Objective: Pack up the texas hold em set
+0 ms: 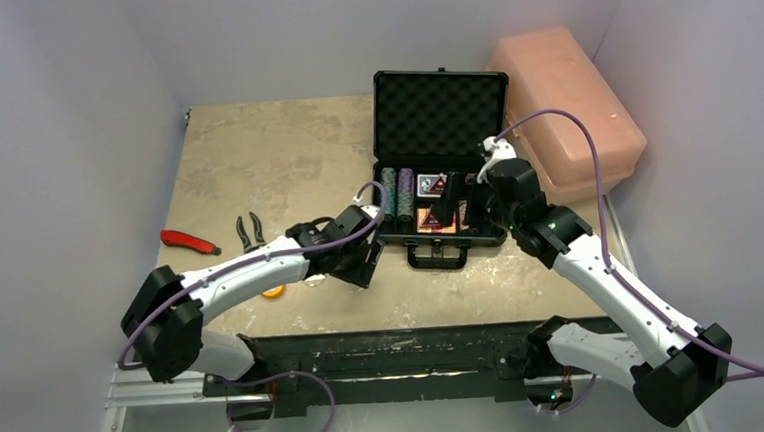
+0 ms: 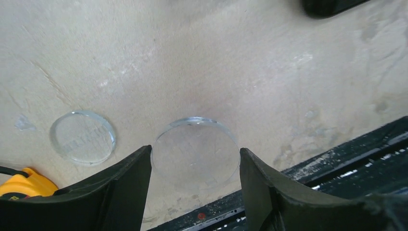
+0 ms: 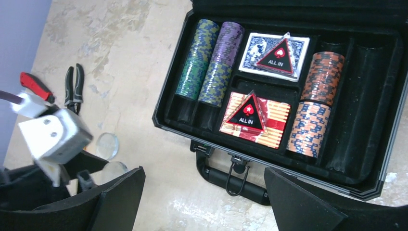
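Note:
The black briefcase (image 1: 453, 131) lies open at the table's back middle, its egg-crate foam lid upright and its handle (image 3: 231, 179) toward me. Inside lie teal and purple chip stacks (image 3: 211, 60), brown stacks (image 3: 315, 103) and two card decks (image 3: 255, 118) with "ALL IN" triangles on top. My left gripper (image 2: 195, 166) is low over the table, its fingers closed on a clear disc (image 2: 197, 151). A second clear disc (image 2: 82, 137) lies to its left. My right gripper (image 3: 204, 192) is open and empty, above the case's front edge.
A big pink plastic box (image 1: 567, 109) stands right of the case. A red-handled cutter (image 1: 189, 242) and black pliers (image 1: 251, 230) lie at the left. An orange tape measure (image 2: 21, 183) sits near the left gripper. The table's near edge, a black rail (image 2: 337, 159), runs just in front of the disc.

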